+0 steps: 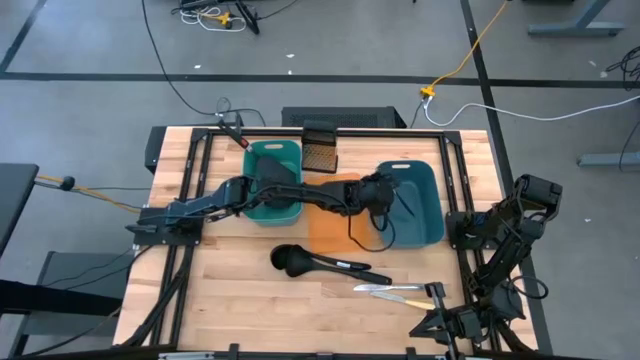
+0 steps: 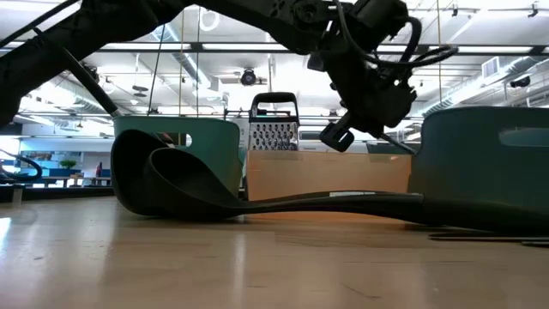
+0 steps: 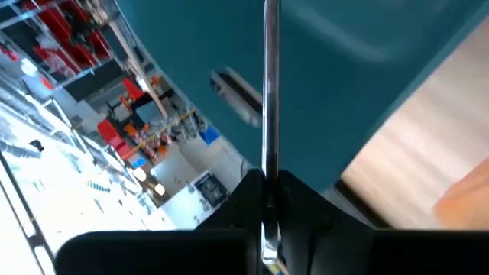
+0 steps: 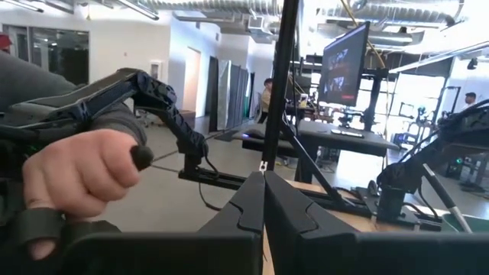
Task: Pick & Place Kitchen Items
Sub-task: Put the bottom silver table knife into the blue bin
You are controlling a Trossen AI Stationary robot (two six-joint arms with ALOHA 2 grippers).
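A: Since the left arm is the one working, where's its gripper?

B: Left gripper (image 1: pixel 378 190) is out over the middle of the table, at the left rim of the blue rectangular tray (image 1: pixel 425 215). Fingers pressed onto a thin long metal spatula handle (image 3: pixel 269 92). The handle sits right between them and runs straight out from the tips over the blue tray's inside. I can't make out the spatula head.

A: Lifted or resting?

B: In the low view the gripper (image 2: pixel 339 136) hangs above table level, with the rod slanting off to the right. Whether its far end touches the tray, can't tell.

A: What's around it?

B: Orange flat tray (image 1: pixel 330 225) is just left of the blue one and the teal rectangular tray (image 1: pixel 275 165) is further left, under the arm. Box grater with a black handle is at the far side between them. Two all-black ladles (image 1: pixel 292 260) lie on the wood near of the trays, bowls left, handles running right. Small silvery and pale-yellow cutlery pieces (image 1: pixel 388 290) sit nearer still, to the right. The ladles fill the low view's foreground, but nothing touches the gripper.

A: Right arm?

B: Folded at the table's right edge. Right gripper (image 4: pixel 263 187) has its fingers pressed together on nothing, pointing into the room. A person's hand (image 4: pixel 76 179) is in that view, off the table.
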